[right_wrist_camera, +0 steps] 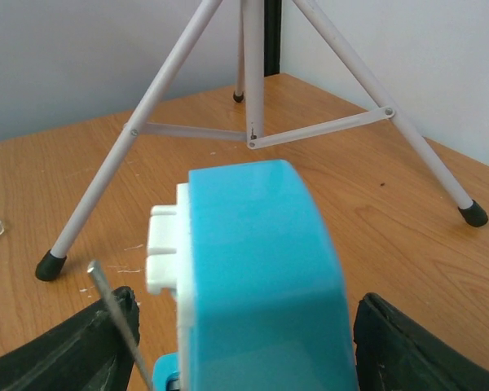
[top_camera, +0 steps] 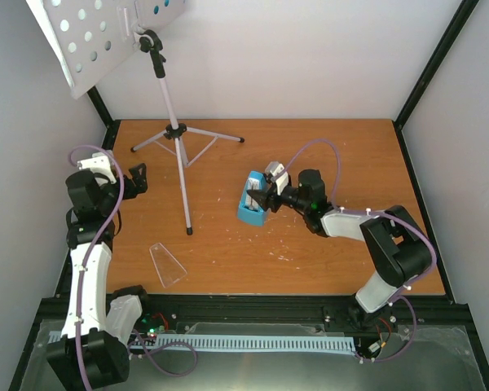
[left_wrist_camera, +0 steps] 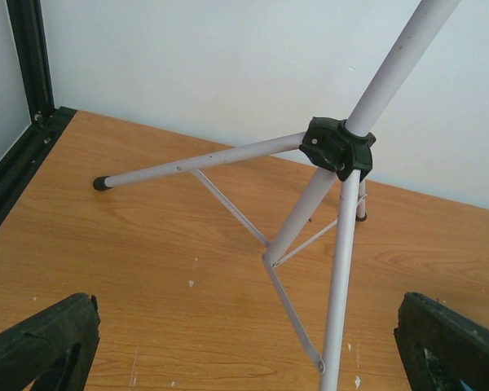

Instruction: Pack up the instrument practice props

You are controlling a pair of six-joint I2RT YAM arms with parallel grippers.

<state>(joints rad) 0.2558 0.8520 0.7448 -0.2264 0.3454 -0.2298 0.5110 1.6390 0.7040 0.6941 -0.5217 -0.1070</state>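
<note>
The white perforated music stand (top_camera: 88, 37) rises at the back left on its thin grey tripod (top_camera: 177, 134). Its hub (left_wrist_camera: 338, 147) and legs fill the left wrist view. The light-blue metronome (top_camera: 253, 199) stands mid-table with its cover off. My right gripper (top_camera: 266, 198) straddles it from the right. In the right wrist view the metronome (right_wrist_camera: 261, 269) sits between the open jaws of my right gripper (right_wrist_camera: 244, 346), with a small gap on each side. Its thin pendulum rod (right_wrist_camera: 118, 326) leans by the left finger. My left gripper (top_camera: 137, 179) stands open and empty, facing the tripod leg (left_wrist_camera: 342, 277).
The metronome's clear cover (top_camera: 168, 265) lies flat on the wood near the front left. Black frame posts (top_camera: 428, 69) and white walls close in the table on three sides. A tripod foot (right_wrist_camera: 50, 265) rests just beyond the metronome.
</note>
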